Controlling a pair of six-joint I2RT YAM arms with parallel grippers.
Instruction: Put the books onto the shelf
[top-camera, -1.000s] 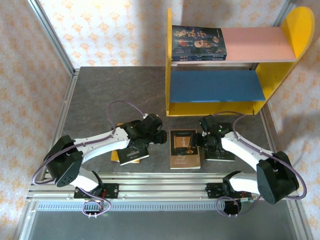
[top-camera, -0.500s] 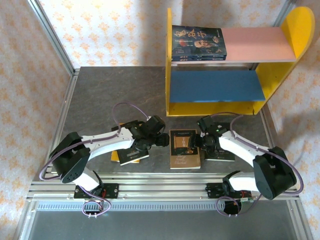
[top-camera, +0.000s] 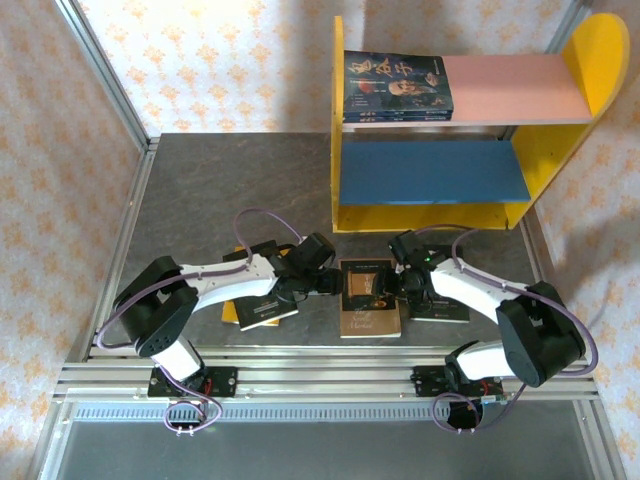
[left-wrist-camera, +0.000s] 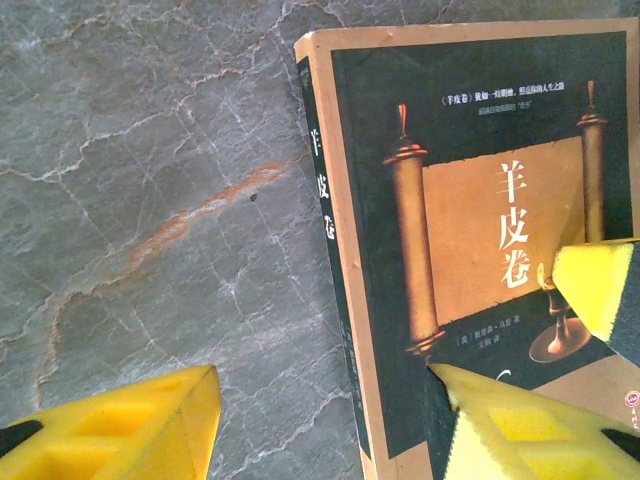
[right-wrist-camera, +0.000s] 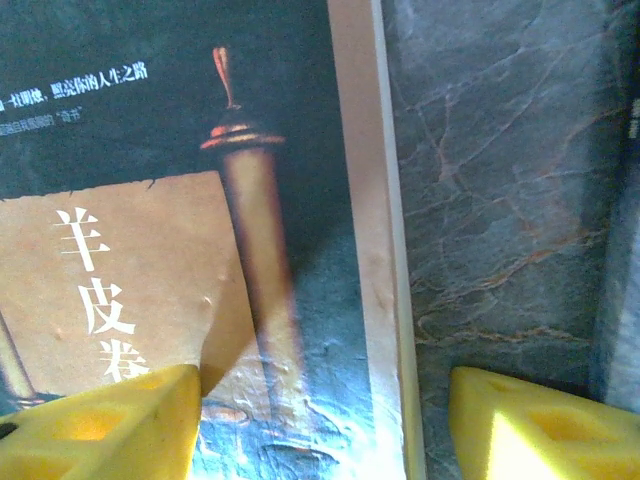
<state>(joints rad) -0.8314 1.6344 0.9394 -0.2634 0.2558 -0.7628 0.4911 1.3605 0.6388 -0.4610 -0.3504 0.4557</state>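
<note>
A brown book with a framed scroll picture lies flat on the table between my two grippers. My left gripper is open and straddles the book's spine edge: one yellow pad is over the table, the other over the cover. My right gripper is open and straddles the opposite edge, with one pad over the cover and one over the table. The shelf stands behind, with a dark portrait book on its pink board.
The blue board is bare. A black book on a yellow one lies under my left arm. Another dark book lies under my right arm. Metal rails border the table's near edge.
Both grippers have moved inward toward the brown book, the left one rightward to its spine edge and the right one leftward to its other edge. The book has not moved.
</note>
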